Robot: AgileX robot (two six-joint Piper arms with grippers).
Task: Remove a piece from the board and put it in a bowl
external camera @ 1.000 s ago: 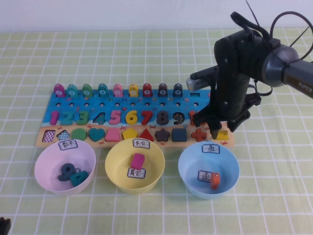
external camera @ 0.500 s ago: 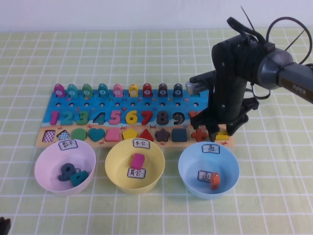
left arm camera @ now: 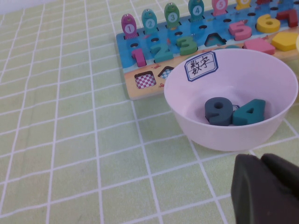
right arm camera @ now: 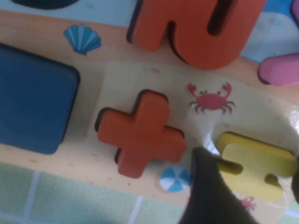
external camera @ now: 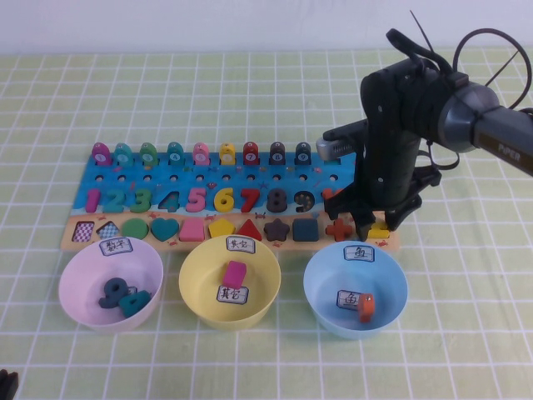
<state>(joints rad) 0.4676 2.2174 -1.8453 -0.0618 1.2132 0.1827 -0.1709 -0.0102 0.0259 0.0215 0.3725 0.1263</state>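
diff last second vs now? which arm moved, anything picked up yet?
The right gripper only edged down at the board's right end, its fingers now either side of the yellow equals sign, which still sits in its slot, not lifted. In the last half second it barely moved. The left gripper stayed parked near the pink bowl. Bowls and contents unchanged.

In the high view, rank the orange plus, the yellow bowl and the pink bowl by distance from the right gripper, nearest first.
Right gripper sits at the board's right end.
1. Orange plus, just to its left.
2. Yellow bowl, middle.
3. Pink bowl, far left.
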